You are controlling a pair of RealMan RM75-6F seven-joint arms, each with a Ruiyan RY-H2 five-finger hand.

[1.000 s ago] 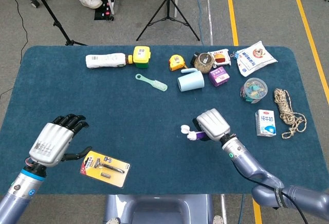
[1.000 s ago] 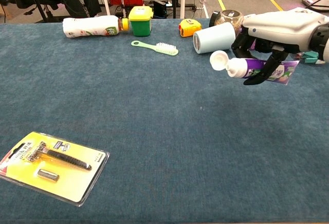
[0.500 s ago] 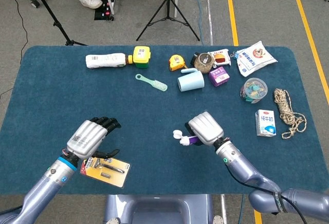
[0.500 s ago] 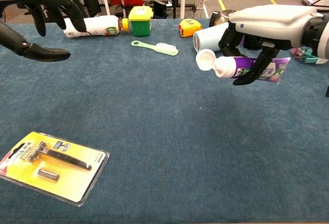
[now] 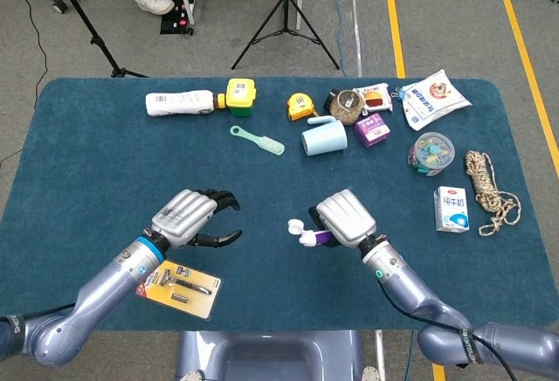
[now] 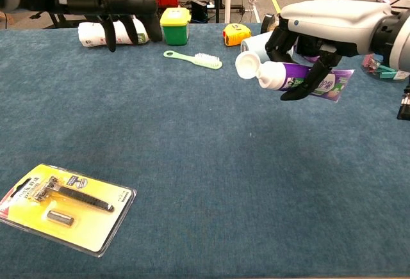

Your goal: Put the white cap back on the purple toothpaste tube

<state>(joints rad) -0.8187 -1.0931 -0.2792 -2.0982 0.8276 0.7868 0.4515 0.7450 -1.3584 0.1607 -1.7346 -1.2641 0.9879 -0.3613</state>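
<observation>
Matt dark-blue cloth-covered table (image 6: 205, 183), slightly fuzzy weave. Glossy purple plastic toothpaste tube (image 6: 301, 77) with smooth white plastic flip cap (image 6: 246, 64). Satin silver-grey shells on right hand (image 6: 333, 20) and left hand (image 5: 188, 217); matt black fingers (image 6: 131, 28). Yellow card razor pack (image 6: 64, 207) under shiny clear blister.

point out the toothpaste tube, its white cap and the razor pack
purple toothpaste tube (image 6: 301, 74), chest view, on the purple body showing by the right hand's fingers
white cap (image 6: 246, 65), chest view, on the flipped-open lid
razor pack (image 6: 64, 205), chest view, on the yellow card's middle
</observation>
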